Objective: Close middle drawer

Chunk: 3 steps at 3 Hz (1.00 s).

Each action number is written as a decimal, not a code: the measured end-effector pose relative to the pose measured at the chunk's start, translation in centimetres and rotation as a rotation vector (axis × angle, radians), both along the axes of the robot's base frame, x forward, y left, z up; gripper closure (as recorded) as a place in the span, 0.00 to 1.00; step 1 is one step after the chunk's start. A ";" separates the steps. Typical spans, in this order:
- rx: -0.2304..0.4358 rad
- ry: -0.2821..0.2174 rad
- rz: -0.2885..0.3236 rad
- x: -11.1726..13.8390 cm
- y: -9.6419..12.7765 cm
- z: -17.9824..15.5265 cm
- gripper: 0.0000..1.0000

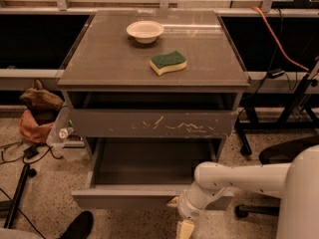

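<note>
Your middle drawer (124, 199) stands pulled well out beneath the scratched front (149, 123); your claw (184, 229) hangs low before its face, right of centre. The claw is wide open.

Looks like a robot lab or test workshop: speckled terrazzo floor (45, 203), loose cables (14, 154) on it, black metal stands (299, 98), office chair (286, 151). White robot arm (239, 178), gripper (183, 227) low, before the pulled-out middle drawer (124, 199).
</note>
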<state>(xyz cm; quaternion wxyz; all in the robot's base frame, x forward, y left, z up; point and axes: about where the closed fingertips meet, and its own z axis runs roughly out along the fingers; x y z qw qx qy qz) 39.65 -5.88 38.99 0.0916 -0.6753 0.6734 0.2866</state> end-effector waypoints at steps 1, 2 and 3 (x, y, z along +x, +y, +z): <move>-0.001 -0.045 0.003 2.2 0.2 -2.0 0.00; -0.055 -0.176 0.021 5.1 0.8 -1.8 0.00; -0.092 -0.273 0.039 7.8 1.6 -1.1 0.00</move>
